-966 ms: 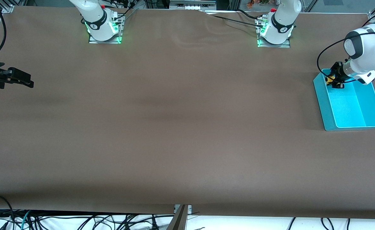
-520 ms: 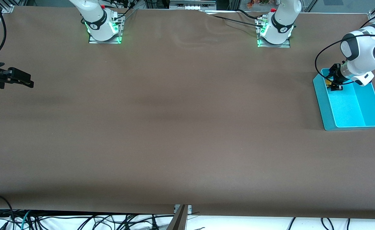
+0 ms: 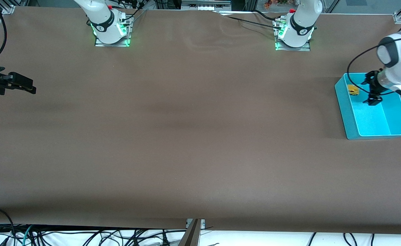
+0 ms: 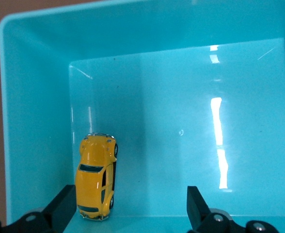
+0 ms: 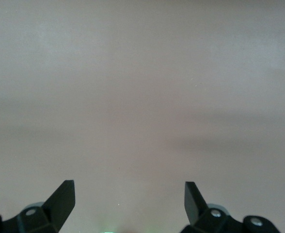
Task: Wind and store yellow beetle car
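Small glossy yellow beetle car (image 4: 97, 176) lies in turquoise plastic bin (image 3: 352, 116), desk's left-arm end. Left hand (image 3: 371, 89) released above bin; right hand (image 3: 21, 84) spread, waiting. Car likely light, rigid, slick; grip flanks.

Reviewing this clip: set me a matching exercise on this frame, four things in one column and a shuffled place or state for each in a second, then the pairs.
Things:
1. yellow beetle car
2. left gripper
3. right gripper
4. turquoise bin

Places or states:
A. open, waiting over bare table at the right arm's end
B. lying on the bin's floor, ungripped
C. on the table at the left arm's end
D. open, above the bin

Pairs: 1-B, 2-D, 3-A, 4-C
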Controlling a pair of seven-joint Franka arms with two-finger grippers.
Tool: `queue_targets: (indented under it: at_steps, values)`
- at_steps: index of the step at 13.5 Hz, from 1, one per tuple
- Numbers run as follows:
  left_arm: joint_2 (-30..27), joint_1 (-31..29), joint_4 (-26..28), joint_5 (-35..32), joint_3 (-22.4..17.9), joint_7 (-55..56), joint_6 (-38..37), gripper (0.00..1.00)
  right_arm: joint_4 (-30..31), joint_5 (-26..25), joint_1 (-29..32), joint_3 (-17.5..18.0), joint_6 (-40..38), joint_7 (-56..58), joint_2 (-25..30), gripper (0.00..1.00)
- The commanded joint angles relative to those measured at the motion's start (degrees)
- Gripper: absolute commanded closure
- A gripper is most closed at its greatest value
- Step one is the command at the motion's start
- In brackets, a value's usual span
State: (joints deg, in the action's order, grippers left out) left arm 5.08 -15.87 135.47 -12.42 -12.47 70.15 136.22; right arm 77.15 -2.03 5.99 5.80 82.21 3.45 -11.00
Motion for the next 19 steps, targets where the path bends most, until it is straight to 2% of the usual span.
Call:
queue_targets:
  at_steps: [1, 3, 6, 9, 12, 15, 16, 19]
  values:
    - [-0.6, 0.2, -9.9, 1.0, 4.2, -1.1, -11.1, 0.00, 0.5, 0.8, 0.0, 0.0, -0.2, -0.8, 0.7, 0.00]
    - [-0.7, 1.2, -16.8, 2.7, 7.7, -1.0, -17.1, 0.00, 0.5, 0.8, 0.0, 0.0, -0.2, -0.8, 0.6, 0.00]
    - [-3.3, 5.1, -22.7, 2.0, 7.9, -2.2, -23.7, 0.00, 0.5, 0.8, 0.0, 0.0, -0.2, -0.8, 0.6, 0.00]
    - [-5.0, 9.1, -26.9, 3.0, 8.1, -11.4, -28.6, 0.00, 0.5, 0.8, 0.0, 0.0, -0.1, -0.8, 0.6, 0.00]
    - [-7.5, 11.6, -29.6, 3.2, 9.4, -26.7, -31.8, 0.00, 0.5, 0.8, -0.1, 0.0, -0.1, -0.8, 0.6, 0.00]
    - [-11.1, 12.1, -30.3, 9.8, 9.6, -45.0, -32.9, 0.00, 0.5, 0.8, -0.1, 0.0, -0.2, -0.8, 0.6, 0.00]
    - [-11.1, 12.1, -31.4, 10.1, 9.7, -49.9, -35.6, 0.00, 0.5, 0.8, -0.1, 0.0, -0.1, -0.8, 0.6, 0.00]
    - [-8.5, 13.0, -40.2, 10.3, 9.9, -59.1, -42.7, 0.00, 0.5, 0.8, -0.1, 0.0, -0.2, -0.8, 0.6, 0.00]
